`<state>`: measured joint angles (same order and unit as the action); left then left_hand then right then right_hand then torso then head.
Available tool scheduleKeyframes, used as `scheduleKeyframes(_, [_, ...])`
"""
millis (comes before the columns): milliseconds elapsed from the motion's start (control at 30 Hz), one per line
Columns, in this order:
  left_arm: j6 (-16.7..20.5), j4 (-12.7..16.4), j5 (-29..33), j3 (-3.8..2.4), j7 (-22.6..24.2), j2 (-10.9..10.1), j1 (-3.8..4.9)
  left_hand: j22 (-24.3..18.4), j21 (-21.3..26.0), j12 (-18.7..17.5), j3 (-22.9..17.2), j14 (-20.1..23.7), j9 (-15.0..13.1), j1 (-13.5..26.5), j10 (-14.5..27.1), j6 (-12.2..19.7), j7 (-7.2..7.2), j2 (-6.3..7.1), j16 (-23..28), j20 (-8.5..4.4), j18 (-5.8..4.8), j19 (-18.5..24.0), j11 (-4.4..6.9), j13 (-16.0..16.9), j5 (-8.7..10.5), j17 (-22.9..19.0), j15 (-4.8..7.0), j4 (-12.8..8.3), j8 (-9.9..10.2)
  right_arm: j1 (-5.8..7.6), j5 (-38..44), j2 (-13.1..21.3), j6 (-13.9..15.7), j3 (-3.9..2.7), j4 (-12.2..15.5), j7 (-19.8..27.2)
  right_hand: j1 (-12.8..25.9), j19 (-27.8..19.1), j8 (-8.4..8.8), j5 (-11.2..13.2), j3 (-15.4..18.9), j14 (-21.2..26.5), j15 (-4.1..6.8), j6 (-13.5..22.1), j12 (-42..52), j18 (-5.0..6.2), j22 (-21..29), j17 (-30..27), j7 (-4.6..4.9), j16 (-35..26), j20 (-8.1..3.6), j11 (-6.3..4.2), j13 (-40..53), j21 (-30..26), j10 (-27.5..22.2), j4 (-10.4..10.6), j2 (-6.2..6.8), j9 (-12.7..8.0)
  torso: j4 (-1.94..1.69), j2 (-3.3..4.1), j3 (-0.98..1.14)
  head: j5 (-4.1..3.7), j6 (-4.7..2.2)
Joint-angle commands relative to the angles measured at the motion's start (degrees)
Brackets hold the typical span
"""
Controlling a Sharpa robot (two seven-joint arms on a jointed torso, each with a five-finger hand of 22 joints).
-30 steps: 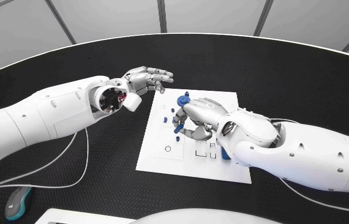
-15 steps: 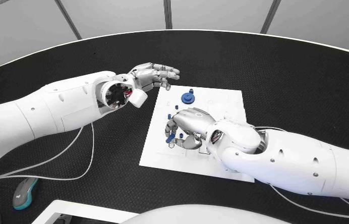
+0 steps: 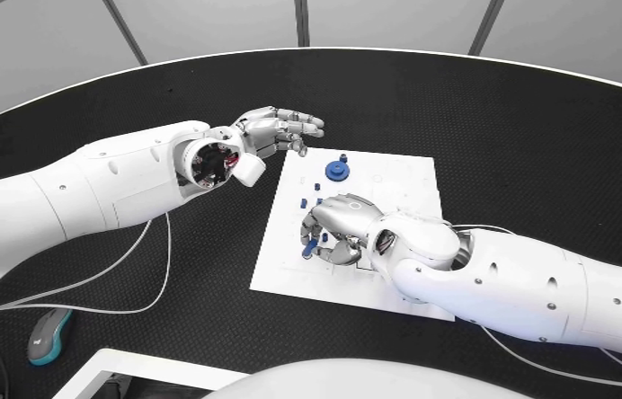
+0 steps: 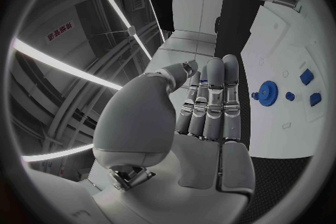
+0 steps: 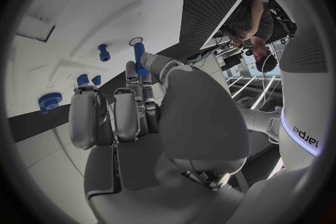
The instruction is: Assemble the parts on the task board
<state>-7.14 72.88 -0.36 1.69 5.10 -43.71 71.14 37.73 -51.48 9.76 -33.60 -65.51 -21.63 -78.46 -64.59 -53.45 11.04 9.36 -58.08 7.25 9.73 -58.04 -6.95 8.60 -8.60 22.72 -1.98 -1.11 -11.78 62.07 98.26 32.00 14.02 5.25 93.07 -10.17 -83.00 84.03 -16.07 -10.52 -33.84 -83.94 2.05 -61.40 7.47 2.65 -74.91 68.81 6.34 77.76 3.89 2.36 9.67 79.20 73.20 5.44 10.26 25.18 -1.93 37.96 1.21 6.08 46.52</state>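
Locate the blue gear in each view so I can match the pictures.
Head view: blue gear at the board's far end, beyond the right hand and just past the left hand.
Left wrist view: gear on the board, beside the left hand's fingertips.
Right wrist view: gear on the board, beside that hand's fingers.
Shared landmark: the small blue blocks near the gear.

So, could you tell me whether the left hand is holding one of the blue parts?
No, the left hand hovers beyond the task board's far corner with nothing between its fingers.
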Motion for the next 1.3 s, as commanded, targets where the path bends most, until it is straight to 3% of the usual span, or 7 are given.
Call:
scheduleKeyframes(33, [0.0,0.0,0.0,0.0,0.0,0.01,0.0,-0.09,0.31,0.27,0.33,0.42,0.07,0.02,0.25,0.11,0.28,-0.39,0.22,-0.1,0.87,0.31,0.04,-0.01,0.05,-0.05,-0.14,0.01,0.18,-0.02,0.01,-0.14,-0.31,0.01,-0.41,-0.16,0.31,3.53,-0.05,-0.35,-0.05,-2.11,0.0,-0.05,0.24,-0.65,-12.08,0.07,0.3,0.16,-0.32,0.13,0.12,-0.22,0.36,-0.24,-0.2,0.09,-0.02,0.0,-0.04,0.1,0.24])
scheduleKeyframes(1000, [-0.02,-0.18,0.0,0.0,-0.09,0.12,0.0,-0.12,0.36,0.33,0.43,0.44,0.08,0.02,0.29,0.11,0.28,-0.41,0.22,-0.1,0.87,0.31,0.04,-0.01,0.06,-0.11,-0.15,0.04,0.17,-0.74,2.59,-2.04,-2.42,0.81,-1.8,-0.29,0.47,3.48,-0.02,-0.35,-0.14,-2.12,-0.12,0.17,0.0,-0.63,-12.09,0.15,0.48,0.22,-0.23,0.28,0.28,-0.33,0.17,-0.71,-0.05,0.3,0.05,-0.04,-0.05,0.39,0.53])
scheduleKeyframes(1067, [-0.01,-0.21,0.0,0.0,-0.1,0.15,0.0,-0.12,0.36,0.33,0.43,0.44,0.08,0.02,0.29,0.11,0.28,-0.41,0.22,-0.1,0.87,0.31,0.04,-0.01,0.06,-0.11,-0.15,0.04,0.17,-0.74,2.63,-2.15,-2.84,0.84,-1.88,-0.09,1.38,3.34,0.4,-0.24,0.2,-2.22,-0.47,0.95,-0.83,-0.56,-11.99,0.54,0.8,0.5,-0.03,0.66,0.25,-0.83,-1.0,-0.76,0.4,0.35,0.05,-0.04,-0.06,0.38,0.54])
scheduleKeyframes(1200, [-0.02,-0.26,0.0,0.0,-0.12,0.19,0.0,-0.12,0.36,0.33,0.43,0.44,0.08,0.02,0.29,0.11,0.28,-0.41,0.22,-0.1,0.87,0.31,0.04,-0.01,0.06,-0.11,-0.15,0.04,0.17,-0.75,2.67,-2.27,-3.11,0.89,-2.05,0.11,3.76,2.66,3.29,-0.82,0.45,-1.8,-1.96,5.38,-3.57,-0.2,-11.43,-0.74,2.2,-0.17,1.0,2.47,-0.64,-3.29,-5.58,-0.18,2.06,-0.65,0.09,-0.07,-0.05,0.3,0.46])
scheduleKeyframes(1300, [-0.05,-0.32,0.0,0.0,-0.14,0.23,0.0,-0.12,0.36,0.33,0.43,0.44,0.08,0.02,0.29,0.11,0.28,-0.41,0.22,-0.1,0.87,0.31,0.04,-0.01,0.06,-0.11,-0.15,0.04,0.17,-0.75,2.68,-2.21,-2.64,0.91,-2.17,0.23,5.32,0.94,5.16,-0.82,0.98,-0.81,-3.16,7.93,-3.93,0.9,-9.64,-2.84,3.43,-1.45,1.98,3.88,-2.05,-10.05,-11.37,0.2,3.6,-1.37,0.08,-0.1,-0.02,0.36,0.42])
